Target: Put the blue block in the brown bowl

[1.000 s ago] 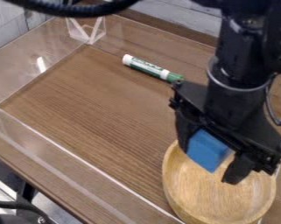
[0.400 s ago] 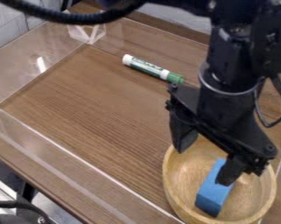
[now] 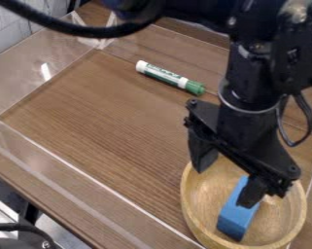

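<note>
A light-blue block (image 3: 237, 211), plain and matte, with a deeper blue on its shaded face, stands out against the pale, honey-brown wood of a bowl (image 3: 197, 207) streaked with fine grain. The black gripper (image 3: 231, 172) and its black arm loom above. The table (image 3: 106, 122) is a darker walnut brown, striped with long straight grain lines. A marker pen (image 3: 169, 78) shows a white barrel with green lettering and a dark green cap. Clear, colourless plastic walls (image 3: 22, 68) catch white glints of light.

One view only — high, angled down, close over the table (image 3: 106, 117)
</note>
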You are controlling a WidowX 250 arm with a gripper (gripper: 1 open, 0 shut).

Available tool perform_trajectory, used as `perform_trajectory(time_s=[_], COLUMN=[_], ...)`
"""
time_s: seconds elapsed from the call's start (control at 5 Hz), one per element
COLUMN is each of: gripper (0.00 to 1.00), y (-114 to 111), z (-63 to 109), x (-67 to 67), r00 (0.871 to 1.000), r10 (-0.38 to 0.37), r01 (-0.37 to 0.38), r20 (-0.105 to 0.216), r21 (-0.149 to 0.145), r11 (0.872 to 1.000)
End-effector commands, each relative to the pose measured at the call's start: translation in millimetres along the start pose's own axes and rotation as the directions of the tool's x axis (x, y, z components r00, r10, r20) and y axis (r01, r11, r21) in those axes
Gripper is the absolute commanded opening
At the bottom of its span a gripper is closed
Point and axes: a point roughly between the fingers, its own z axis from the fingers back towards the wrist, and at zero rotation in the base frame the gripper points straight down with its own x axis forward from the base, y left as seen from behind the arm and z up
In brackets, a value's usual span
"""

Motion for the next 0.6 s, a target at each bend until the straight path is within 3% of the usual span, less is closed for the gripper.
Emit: perform_trajectory(time_s=[0.0, 0.4], gripper=[1.00, 1.00], y=[1.6, 3.8], z=[2.8, -5.2], x=[7.5, 10.3], r00=[0.999, 0.999], r10=[0.005, 0.010], r01=[-0.005, -0.010], r20=[0.033, 0.035], r21=[-0.009, -0.012], r11=[1.000, 1.000])
